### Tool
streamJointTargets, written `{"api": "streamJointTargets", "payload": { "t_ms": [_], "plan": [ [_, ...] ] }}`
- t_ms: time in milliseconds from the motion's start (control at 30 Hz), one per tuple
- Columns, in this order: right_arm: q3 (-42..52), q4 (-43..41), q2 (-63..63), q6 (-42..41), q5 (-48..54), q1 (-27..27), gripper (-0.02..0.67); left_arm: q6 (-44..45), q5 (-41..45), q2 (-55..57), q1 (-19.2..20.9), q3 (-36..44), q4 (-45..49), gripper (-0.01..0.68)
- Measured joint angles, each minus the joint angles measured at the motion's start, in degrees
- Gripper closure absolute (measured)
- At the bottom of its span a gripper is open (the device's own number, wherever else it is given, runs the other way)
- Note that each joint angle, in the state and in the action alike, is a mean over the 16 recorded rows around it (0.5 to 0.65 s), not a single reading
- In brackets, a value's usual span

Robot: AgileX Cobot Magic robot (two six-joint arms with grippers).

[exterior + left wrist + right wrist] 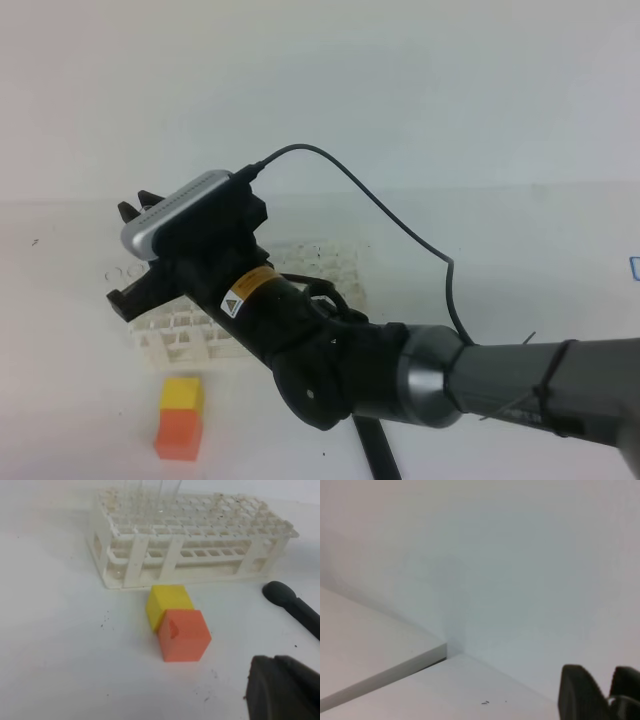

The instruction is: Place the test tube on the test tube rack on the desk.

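Two grippers, one barely visible tube: the right gripper (122,258) hovers over the test tube rack (185,335) on the desk (60,400), jaws partly apart, grip impossible to tell; the left gripper (282,687) rests pressed shut. The test tube cannot be singled out, though faint glass lines (142,490) rise from the rack's far holes. A misaligned descent could strike the lattice and crack glass

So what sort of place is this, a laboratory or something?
Probably a lab-style test bench, staged for robot practice: a white test tube rack stands on a plain white desk, an orange-yellow block just in front of it, and a black robot arm reaches over.
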Motion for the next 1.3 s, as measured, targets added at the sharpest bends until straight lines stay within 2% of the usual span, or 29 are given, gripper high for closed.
{"api": "streamJointTargets", "payload": {
  "t_ms": [1300],
  "plan": [
    [0.0, 2.0, 1.2, -3.1, 2.7, 1.1, 0.532, 0.0, 0.0, 0.0, 0.0, 0.0, 0.0, 0.673]
  ]
}}
